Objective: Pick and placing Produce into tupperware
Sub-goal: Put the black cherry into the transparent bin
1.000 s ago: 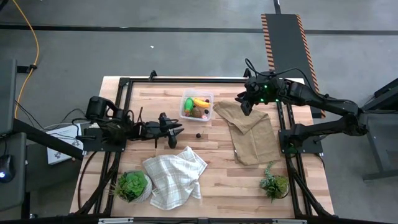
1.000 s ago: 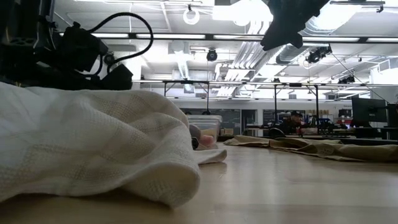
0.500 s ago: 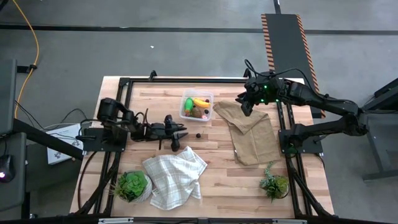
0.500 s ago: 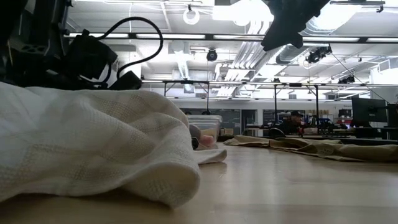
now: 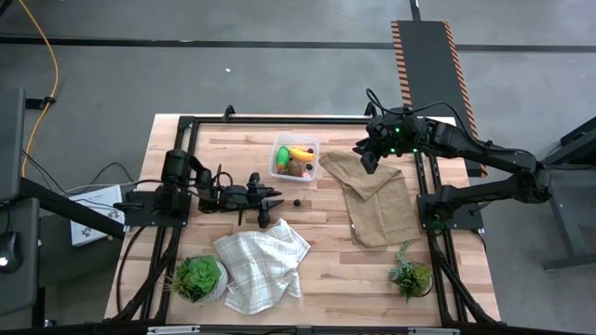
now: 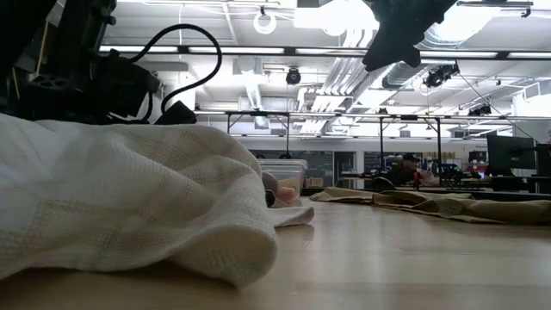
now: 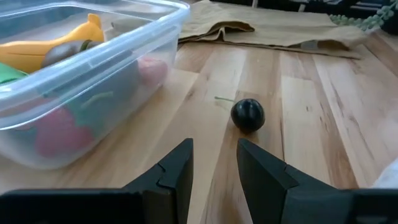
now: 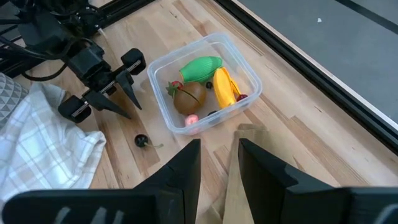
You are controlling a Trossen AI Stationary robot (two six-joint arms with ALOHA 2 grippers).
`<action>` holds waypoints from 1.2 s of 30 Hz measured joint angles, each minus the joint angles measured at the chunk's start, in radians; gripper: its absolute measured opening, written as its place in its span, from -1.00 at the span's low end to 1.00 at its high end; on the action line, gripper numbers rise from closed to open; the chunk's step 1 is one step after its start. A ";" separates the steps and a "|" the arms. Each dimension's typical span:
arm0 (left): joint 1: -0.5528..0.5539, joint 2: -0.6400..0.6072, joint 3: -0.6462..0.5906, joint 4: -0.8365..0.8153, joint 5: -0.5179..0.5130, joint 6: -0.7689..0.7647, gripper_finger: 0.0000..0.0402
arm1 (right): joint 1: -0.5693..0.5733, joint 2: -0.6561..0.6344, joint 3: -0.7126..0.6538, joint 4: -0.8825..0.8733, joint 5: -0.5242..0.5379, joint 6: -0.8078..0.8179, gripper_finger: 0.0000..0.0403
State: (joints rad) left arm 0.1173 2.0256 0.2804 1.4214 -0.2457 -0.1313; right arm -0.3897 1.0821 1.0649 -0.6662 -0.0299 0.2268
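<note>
1. The left tool [image 5: 267,202], fingers slightly spread and pinching nothing, sits low over the surface [image 5: 326,261].
2. A dark berry [image 7: 248,114] lies loose at its 3 o'clock, apart from the fingertips.
3. The container [image 5: 295,157] with banana [image 8: 222,88] stands at 1 o'clock.
4. The right tool [image 5: 367,156], slightly spread, hovers empty.

a robotics lab or workshop hall, by every sign: grey concrete floor [image 5: 279,74] all round, with a black line across it and an orange cable [image 5: 48,65] trailing. a butcher-block worktop [image 5: 321,251] sits in a black metal frame [image 5: 186,130], dark robot arms bolted at either side. at table height, a high industrial ceiling with strip lights [image 6: 258,50] and exposed ducts [image 6: 250,86], more framed benches [image 6: 413,138] and a monitor [image 6: 510,155] behind.
</note>
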 joint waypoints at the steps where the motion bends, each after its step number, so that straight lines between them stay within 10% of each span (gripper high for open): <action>1: 0.000 0.011 0.001 0.013 0.001 0.005 -0.44 | 0.000 0.000 0.000 -0.001 0.000 0.000 -0.51; 36: 0.000 0.041 0.042 -0.024 0.114 0.054 -0.44 | 0.013 0.000 0.000 -0.031 0.023 -0.026 -0.51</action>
State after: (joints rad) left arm 0.1173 2.0666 0.3225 1.3970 -0.1317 -0.0771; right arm -0.3766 1.0821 1.0649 -0.6973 -0.0067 0.2008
